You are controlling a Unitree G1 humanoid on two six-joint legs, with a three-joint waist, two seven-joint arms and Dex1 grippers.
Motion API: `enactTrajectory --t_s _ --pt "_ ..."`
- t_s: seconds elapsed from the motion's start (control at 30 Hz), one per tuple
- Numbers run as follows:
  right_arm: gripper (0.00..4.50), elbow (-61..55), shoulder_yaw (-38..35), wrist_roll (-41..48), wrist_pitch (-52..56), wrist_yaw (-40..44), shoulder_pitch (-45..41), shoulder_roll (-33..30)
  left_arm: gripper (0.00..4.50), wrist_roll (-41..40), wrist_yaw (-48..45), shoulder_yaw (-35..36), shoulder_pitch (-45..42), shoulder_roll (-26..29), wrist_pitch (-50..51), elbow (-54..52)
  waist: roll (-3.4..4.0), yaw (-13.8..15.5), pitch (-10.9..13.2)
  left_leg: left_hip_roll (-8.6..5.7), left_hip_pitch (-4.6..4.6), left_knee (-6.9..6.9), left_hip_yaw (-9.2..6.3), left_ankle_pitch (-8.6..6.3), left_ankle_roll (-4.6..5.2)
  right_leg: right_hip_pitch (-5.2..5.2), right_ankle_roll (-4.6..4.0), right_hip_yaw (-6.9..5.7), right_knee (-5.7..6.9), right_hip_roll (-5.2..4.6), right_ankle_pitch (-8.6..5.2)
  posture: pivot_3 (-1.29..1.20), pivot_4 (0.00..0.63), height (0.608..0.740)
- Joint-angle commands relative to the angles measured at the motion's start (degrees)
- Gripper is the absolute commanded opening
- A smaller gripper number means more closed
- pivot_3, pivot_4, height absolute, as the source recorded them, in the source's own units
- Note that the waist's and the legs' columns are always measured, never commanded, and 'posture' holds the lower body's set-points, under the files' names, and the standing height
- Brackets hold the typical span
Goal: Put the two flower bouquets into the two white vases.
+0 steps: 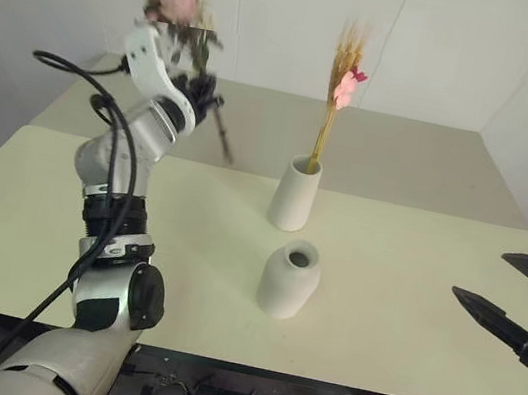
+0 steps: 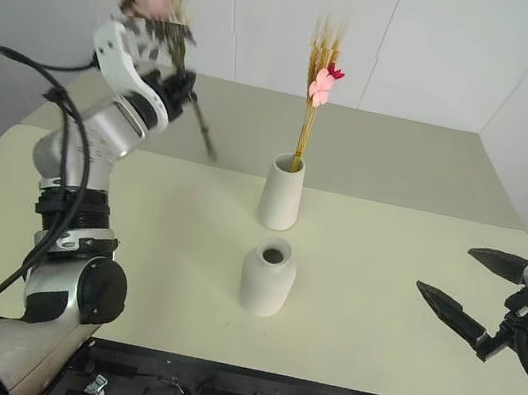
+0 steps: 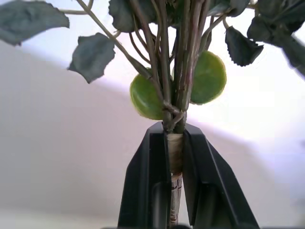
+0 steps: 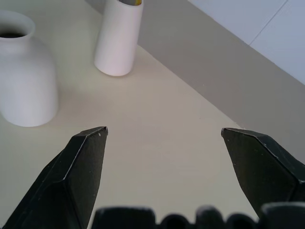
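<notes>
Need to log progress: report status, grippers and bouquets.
Left gripper shut on rose bouquet, raised. Right gripper open, empty. Wheat bouquet in tapered vase; round vase empty, nothing blocking.

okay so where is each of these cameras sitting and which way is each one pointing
Left and right eye views: head cameras, looking down over the table; both arms show.
Left wrist view: looks along the left pincer, shut on the rose bunch.
Right wrist view: looks along the open right pincer over the table.
Shared: the eye views and the right wrist view show the round vase and the tall vase.
</notes>
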Motion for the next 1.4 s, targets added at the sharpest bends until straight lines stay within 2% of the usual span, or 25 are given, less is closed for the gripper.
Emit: enactTrajectory --t_s 0.03,0.13,0.27,0.53,0.67,0.97,1.4 --pt "4.5 0.2 -2.8 -0.1 -0.7 0.5 -0.1 -0.5 0.11 -15.7 -15.6 0.8 -0.5 1.8 3.5 -7.1 0.01 -0.1 0.0 0.0 0.02 0.01 0.0 0.0 0.0 0.03 0.01 0.0 0.0 0.0 -0.01 0.0 0.15 0.74" --pt "4.5 0.3 -5.1 1.6 0.4 2.1 0.3 -0.7 0.11 -21.8 -22.2 -0.3 0.6 3.0 5.7 -7.2 0.05 -0.2 0.0 -0.01 0.18 0.02 0.0 0.0 0.01 0.16 0.14 0.01 0.04 0.01 -0.08 0.0 0.15 0.74" --pt "4.5 -0.7 -11.8 7.5 3.4 6.7 2.8 -0.5 0.11 -25.6 -30.8 -4.5 1.6 4.2 7.4 -6.6 0.05 -0.2 0.0 0.01 0.27 0.05 -0.04 0.01 0.01 0.23 0.41 0.03 0.11 0.05 -0.25 0.0 0.15 0.74" --pt "4.5 -2.3 -23.1 14.5 5.1 14.9 11.7 0.9 0.11 -23.5 -41.8 -15.2 4.7 3.6 5.4 -5.2 0.04 -0.2 0.0 0.01 0.21 0.1 -0.06 0.0 0.02 0.21 0.4 0.03 0.06 0.05 -0.25 0.0 0.15 0.74" --pt "4.5 -2.7 -26.4 15.6 3.4 18.9 15.8 1.8 0.11 -19.2 -49.2 -21.8 6.1 5.1 2.8 -4.2 0.05 -0.4 0.0 0.01 0.21 0.1 -0.07 0.0 0.02 0.21 0.4 0.04 0.05 0.06 -0.26 0.0 0.15 0.74" --pt "4.5 -2.8 -28.2 15.6 1.6 19.8 19.0 2.1 0.11 -11.5 -58.0 -27.5 7.0 6.5 -5.5 0.1 0.05 -0.3 0.0 0.02 0.19 0.1 -0.07 0.0 0.02 0.19 0.35 0.04 0.03 0.06 -0.3 0.0 0.15 0.74" --pt "4.5 -3.3 -26.7 13.5 -1.0 17.5 19.9 3.4 0.11 -8.3 -60.7 -30.5 9.3 5.0 -7.5 -0.2 0.07 -0.3 0.0 0.02 0.14 0.1 -0.1 0.0 0.02 0.16 0.38 0.03 0.01 0.05 -0.3 0.0 0.15 0.74"
